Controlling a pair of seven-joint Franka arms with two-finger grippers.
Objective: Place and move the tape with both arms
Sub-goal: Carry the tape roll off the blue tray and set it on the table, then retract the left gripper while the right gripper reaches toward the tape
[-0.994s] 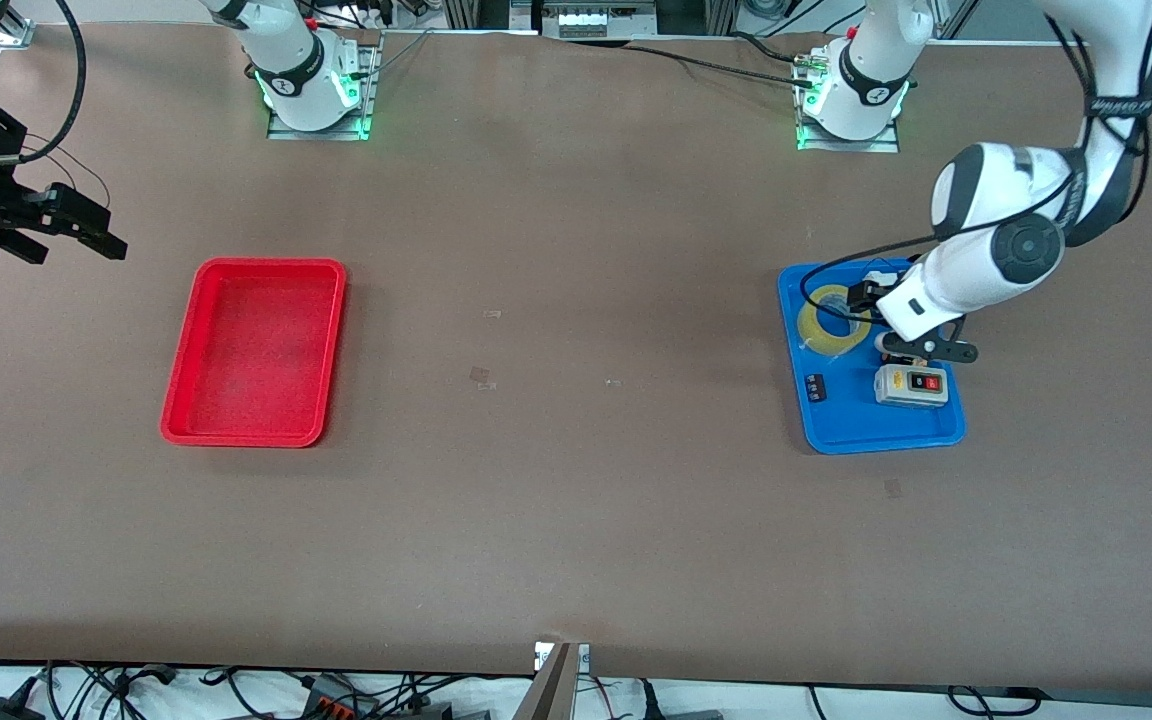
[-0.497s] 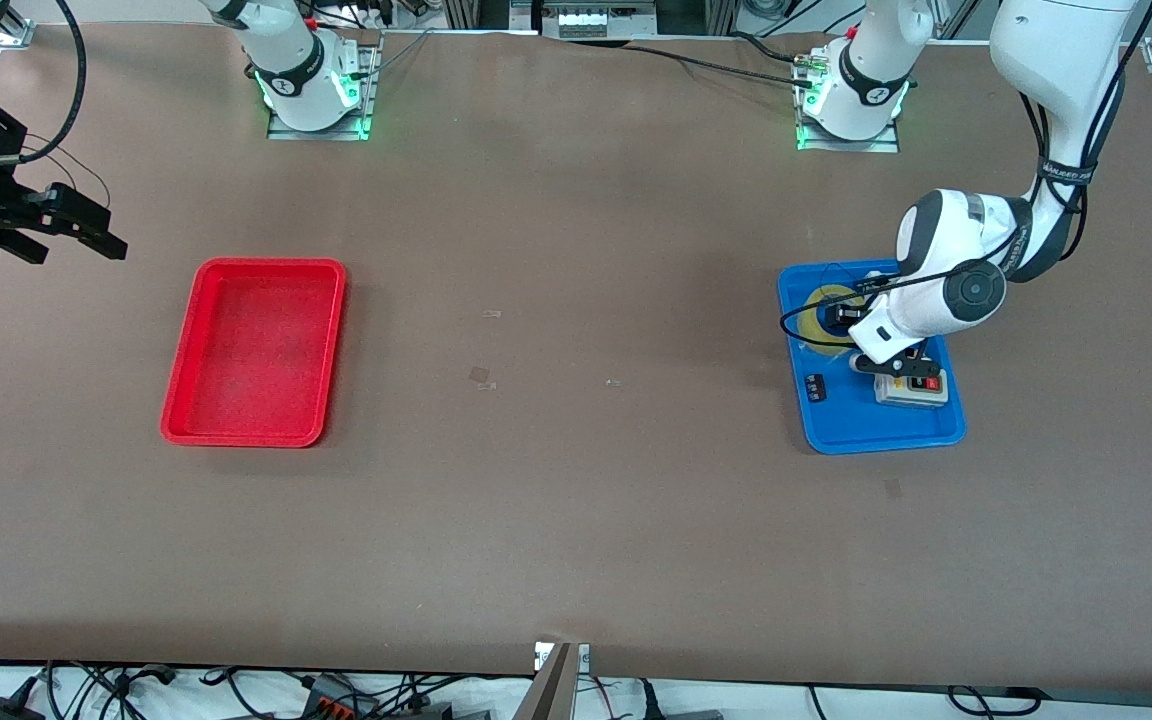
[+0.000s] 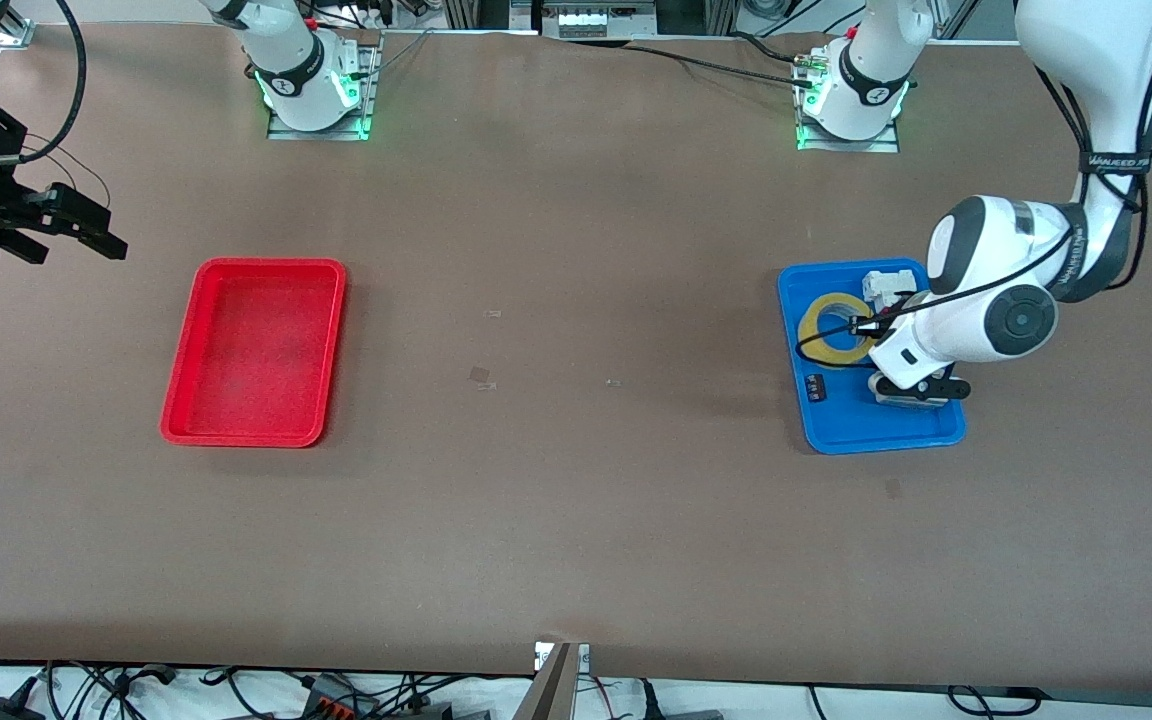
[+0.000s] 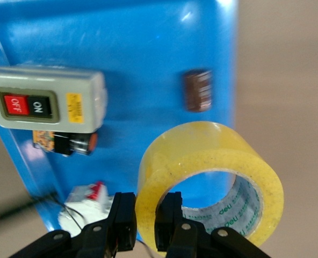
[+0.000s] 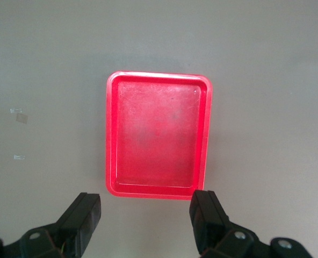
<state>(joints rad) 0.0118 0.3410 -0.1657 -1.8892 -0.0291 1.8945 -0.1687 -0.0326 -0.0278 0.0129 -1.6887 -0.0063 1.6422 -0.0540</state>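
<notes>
Over the blue tray (image 3: 841,430), our left pincer (image 4: 145,226) clamps the tape (image 4: 210,177) wall at 8 o'clock in its wrist view; light, stiff, probably slick. Right pincer (image 5: 145,217) waits wide over the counter (image 3: 576,500).

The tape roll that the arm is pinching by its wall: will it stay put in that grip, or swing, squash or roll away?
The tape looks stiff, so it probably won't squash. The left gripper clamps only one wall, so it may swing. Set on edge it could roll; flat in the blue tray it should rest.

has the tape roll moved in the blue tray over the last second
Yes, slightly. Clamped by the left gripper, the tape now sits a little nearer the front camera in the blue tray, closer to the small dark part.
</notes>
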